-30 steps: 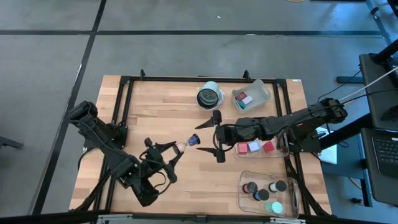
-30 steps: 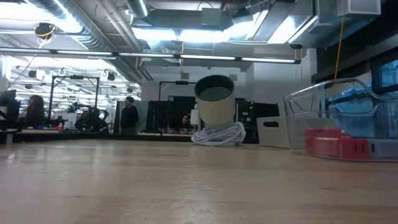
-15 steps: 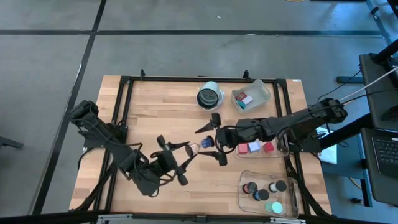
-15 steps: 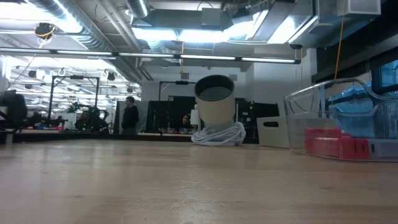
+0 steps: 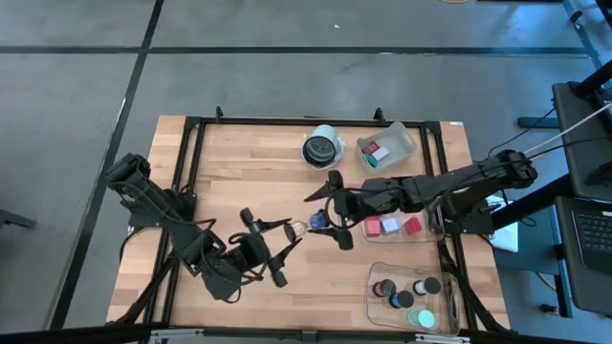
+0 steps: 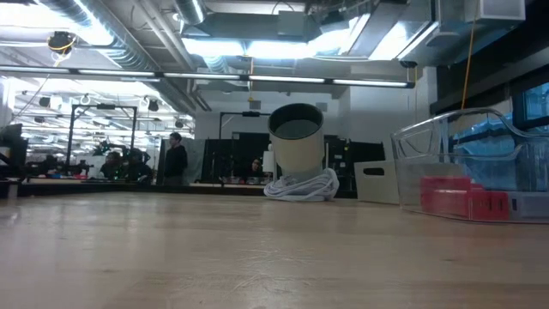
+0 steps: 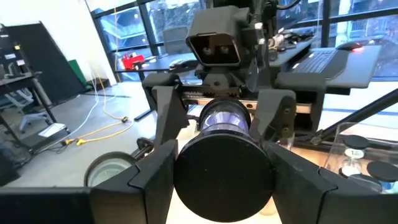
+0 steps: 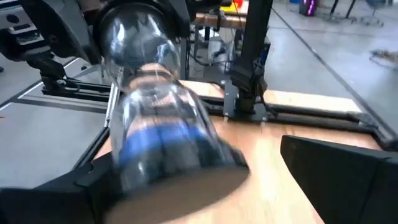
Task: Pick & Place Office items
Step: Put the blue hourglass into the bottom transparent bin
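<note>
Table centre: left gripper clamps clear jar; right gripper spread wide around it.

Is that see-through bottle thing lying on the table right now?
No, the clear container is up in the air, gripped by the left tool, with the right tool open around its other end.
</note>
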Robot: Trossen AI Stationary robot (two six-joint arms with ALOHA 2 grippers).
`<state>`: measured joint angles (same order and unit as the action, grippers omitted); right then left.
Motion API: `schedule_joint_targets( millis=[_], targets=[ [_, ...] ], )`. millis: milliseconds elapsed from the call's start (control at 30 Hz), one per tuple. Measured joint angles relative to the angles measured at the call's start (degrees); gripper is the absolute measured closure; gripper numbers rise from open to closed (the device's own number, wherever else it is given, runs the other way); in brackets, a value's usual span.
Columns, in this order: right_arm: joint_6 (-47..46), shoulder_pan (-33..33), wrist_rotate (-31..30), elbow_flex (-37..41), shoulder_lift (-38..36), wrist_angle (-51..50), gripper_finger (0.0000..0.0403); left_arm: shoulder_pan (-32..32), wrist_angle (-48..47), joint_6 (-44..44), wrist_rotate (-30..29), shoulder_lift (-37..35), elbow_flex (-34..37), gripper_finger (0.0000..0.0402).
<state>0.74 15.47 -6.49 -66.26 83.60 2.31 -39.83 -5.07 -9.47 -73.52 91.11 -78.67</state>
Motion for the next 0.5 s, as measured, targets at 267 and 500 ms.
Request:
schedule_joint_targets(
  millis=[267, 500],
  targets=[
    [-3.1, -0.5, 1.7, 0.0, -1.6, -1.6, 0.0034, 0.4, 0.7, 1.3, 2.6, -0.4, 0.0, 0.0189],
    [-5.1, -0.4, 7.8, 0.0, -1.6, -1.5, 0.005, 0.4, 0.4, 1.3, 2.8, -0.4, 0.0, 0.0189]
  ],
)
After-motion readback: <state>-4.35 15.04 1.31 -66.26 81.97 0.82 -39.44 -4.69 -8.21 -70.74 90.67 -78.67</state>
